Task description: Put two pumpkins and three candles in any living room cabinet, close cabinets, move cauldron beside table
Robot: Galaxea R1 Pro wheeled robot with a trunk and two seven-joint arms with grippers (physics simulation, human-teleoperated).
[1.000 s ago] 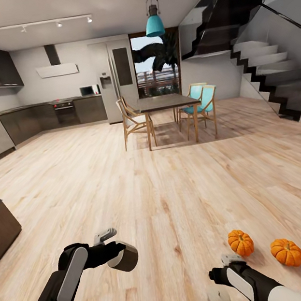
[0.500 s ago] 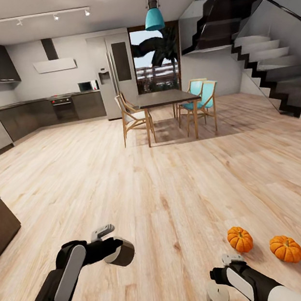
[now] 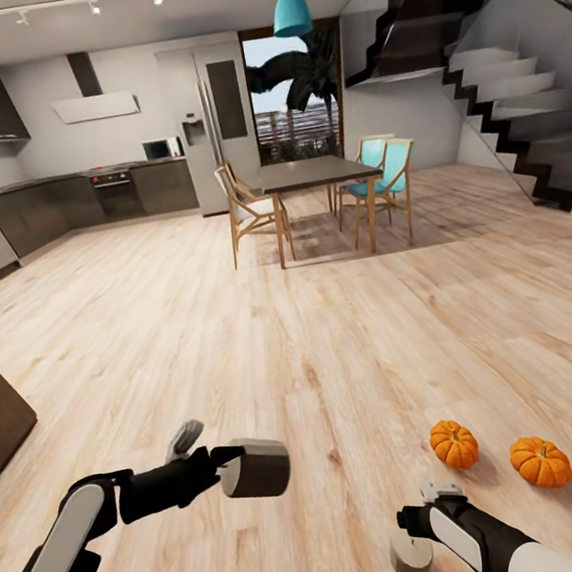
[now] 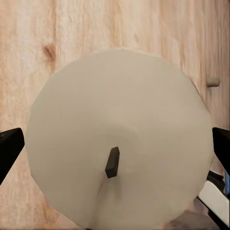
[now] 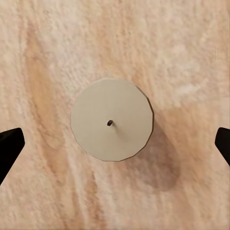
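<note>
Gripping a pale candle (image 4: pixel 117 139) between its fingers, the left gripper (image 3: pixel 253 467) hangs above the floor (image 3: pixel 310 319); right gripper (image 3: pixel 412 555) spread wide over a second candle (image 5: pixel 112 120), pumpkins (image 3: pixel 454 444) just right

We found no text, label, brand, number or sign that could be read in any view. The fridge (image 3: pixel 211 126), the microwave (image 3: pixel 158 148) and the oven (image 3: pixel 113 189) stood too far off and too small to tell any marks on them.
</note>
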